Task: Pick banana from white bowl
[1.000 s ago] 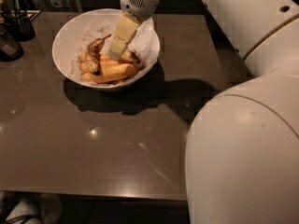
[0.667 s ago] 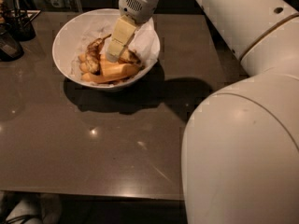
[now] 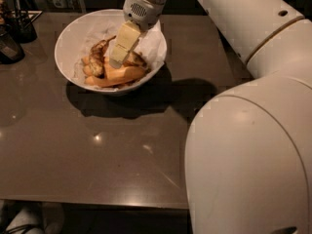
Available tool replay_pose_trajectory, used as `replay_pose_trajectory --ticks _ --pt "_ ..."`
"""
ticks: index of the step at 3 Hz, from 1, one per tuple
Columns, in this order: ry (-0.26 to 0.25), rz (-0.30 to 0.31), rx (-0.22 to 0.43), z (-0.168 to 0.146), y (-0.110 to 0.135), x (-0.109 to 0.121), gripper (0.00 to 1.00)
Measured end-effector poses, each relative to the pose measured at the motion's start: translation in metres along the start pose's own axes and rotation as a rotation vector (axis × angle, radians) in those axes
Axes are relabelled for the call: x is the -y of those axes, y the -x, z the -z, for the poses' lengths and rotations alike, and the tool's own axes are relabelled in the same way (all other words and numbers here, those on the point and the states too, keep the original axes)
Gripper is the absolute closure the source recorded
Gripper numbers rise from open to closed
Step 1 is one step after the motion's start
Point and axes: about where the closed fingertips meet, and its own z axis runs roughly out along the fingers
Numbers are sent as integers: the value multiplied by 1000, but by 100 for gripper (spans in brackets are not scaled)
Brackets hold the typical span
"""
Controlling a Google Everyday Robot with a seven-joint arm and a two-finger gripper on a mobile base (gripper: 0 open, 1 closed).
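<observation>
The white bowl [image 3: 67,42], lined with crumpled white paper, stands at the back left of the dark table. It holds several bananas. A short, brown-mottled banana [image 3: 96,65] lies at the left of the pile. Another mottled one [image 3: 135,59] lies to the right, and smooth yellow-orange bananas [image 3: 121,76] lie along the front. My gripper [image 3: 116,61] reaches down into the bowl from the upper right. Its tip is at the middle of the pile, just right of the stubby mottled banana. The gripper hides what is under its tip.
Dark cups and holders [image 3: 10,45] stand at the table's far left edge. My own white arm [image 3: 243,140] fills the right side and covers that part of the table [image 3: 97,150]. The table's front edge runs along the bottom.
The gripper has sunk slightly deeper into the bowl. The bananas and the bowl have not moved.
</observation>
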Motion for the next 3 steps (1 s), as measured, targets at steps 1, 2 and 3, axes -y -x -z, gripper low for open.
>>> replay_pose_trajectory --ticks 1,2,3 --pt "7 13 22 -6 9 2 0" --pt "13 12 37 -9 13 5 0" --pt "15 10 40 -10 14 5 0"
